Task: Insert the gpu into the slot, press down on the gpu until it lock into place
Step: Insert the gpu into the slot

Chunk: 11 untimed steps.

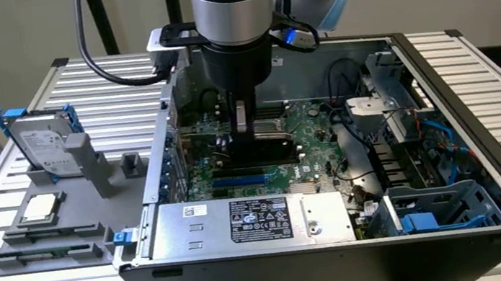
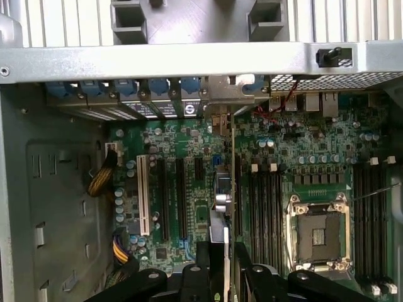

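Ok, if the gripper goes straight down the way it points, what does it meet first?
The gpu clamped in the gripper leads. Its lower edge would probably meet the motherboard first, near the blue slot. I cannot tell how much gap there is.

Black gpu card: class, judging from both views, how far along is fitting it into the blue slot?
Done: the thin flat black gpu card is already inside the open dark-grey metal computer case. In hand: the fingers grip it upright over the green motherboard. Left: the long bright-blue plastic slot lies bare beside it, so seating and pressing down seem undone.
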### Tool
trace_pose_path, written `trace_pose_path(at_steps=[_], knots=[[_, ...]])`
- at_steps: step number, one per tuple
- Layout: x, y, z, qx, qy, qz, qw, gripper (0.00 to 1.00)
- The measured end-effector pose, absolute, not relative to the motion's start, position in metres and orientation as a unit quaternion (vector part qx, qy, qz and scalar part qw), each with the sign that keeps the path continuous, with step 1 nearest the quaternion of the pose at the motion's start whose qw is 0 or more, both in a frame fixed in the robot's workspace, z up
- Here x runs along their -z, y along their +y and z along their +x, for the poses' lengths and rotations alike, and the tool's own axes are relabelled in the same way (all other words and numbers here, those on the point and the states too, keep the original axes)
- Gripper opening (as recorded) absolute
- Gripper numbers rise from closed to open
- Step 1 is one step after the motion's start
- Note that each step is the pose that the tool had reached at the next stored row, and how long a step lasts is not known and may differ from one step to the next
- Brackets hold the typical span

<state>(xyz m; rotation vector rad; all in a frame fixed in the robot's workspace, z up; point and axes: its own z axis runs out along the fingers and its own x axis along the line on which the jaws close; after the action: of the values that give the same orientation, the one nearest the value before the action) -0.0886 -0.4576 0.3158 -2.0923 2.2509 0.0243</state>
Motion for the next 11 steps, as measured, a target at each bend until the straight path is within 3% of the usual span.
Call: trace_pose_path(at_steps=[11], knots=[[-0.3049, -0.4576, -0.0899, -0.011, 0.733, -0.679, 0.031, 0.26]])
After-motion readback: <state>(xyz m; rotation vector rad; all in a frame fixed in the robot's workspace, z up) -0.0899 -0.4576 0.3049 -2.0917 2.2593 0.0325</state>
